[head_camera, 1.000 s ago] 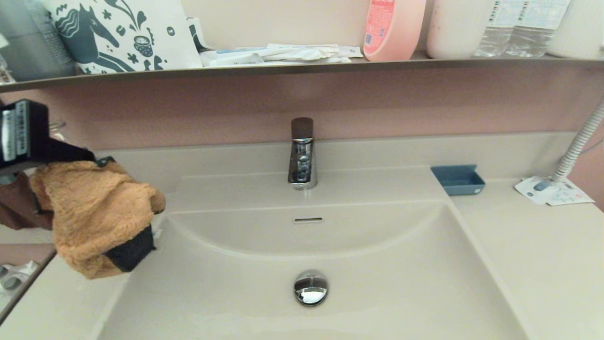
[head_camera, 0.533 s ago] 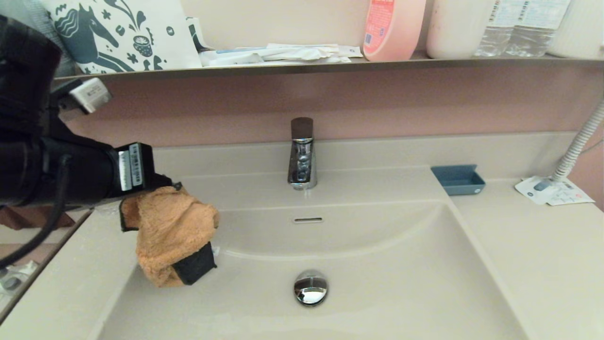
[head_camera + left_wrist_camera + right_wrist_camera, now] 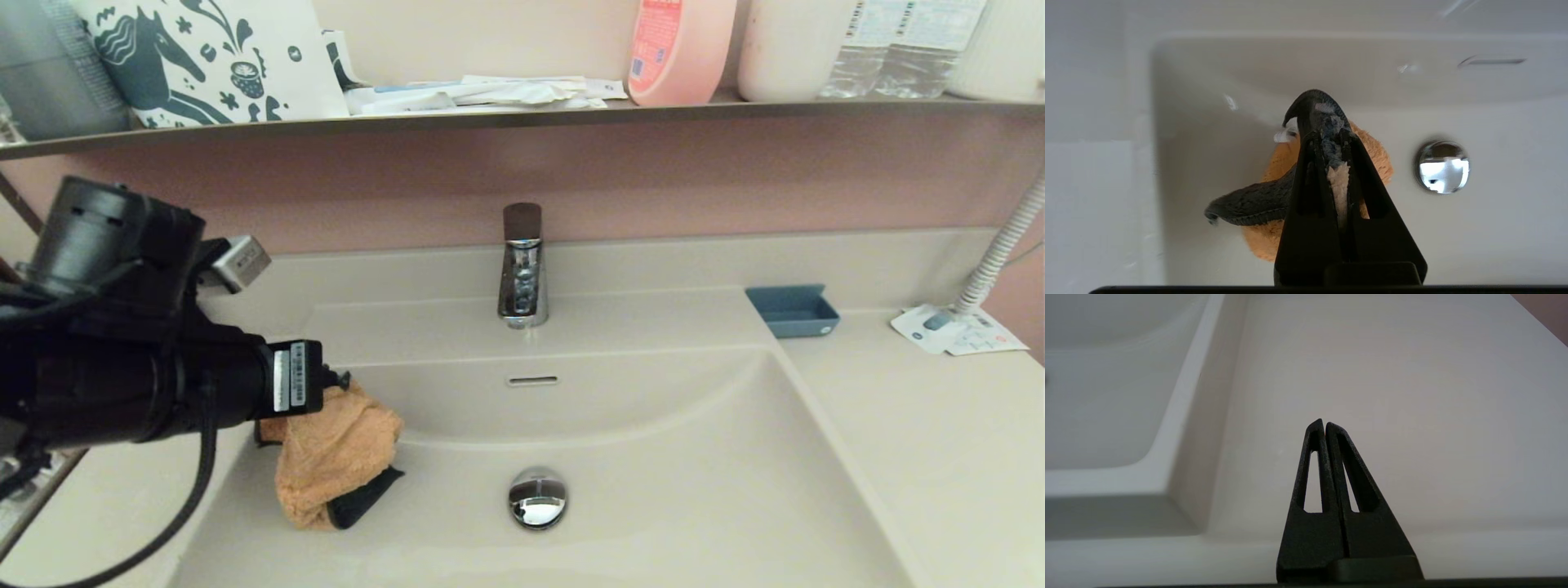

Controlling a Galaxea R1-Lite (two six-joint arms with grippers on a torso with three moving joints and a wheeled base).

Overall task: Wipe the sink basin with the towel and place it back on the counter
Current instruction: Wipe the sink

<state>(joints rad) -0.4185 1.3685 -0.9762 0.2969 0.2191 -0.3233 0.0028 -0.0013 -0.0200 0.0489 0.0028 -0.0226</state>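
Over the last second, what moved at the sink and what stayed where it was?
The left gripper, shut on the towel throughout, carried it from above the counter's left edge rightward and down into the sink basin, left of the drain plug. Nothing was picked up or let go. The faucet, blue tray and shelf items stayed put; the right gripper is shut over the counter.

One towel (image 3: pixel 331 457), one sink basin (image 3: pixel 653 490), one drain plug (image 3: pixel 537 498), one faucet (image 3: pixel 522 265), one blue tray (image 3: pixel 792 310), two water bottles (image 3: pixel 894 41) were present.
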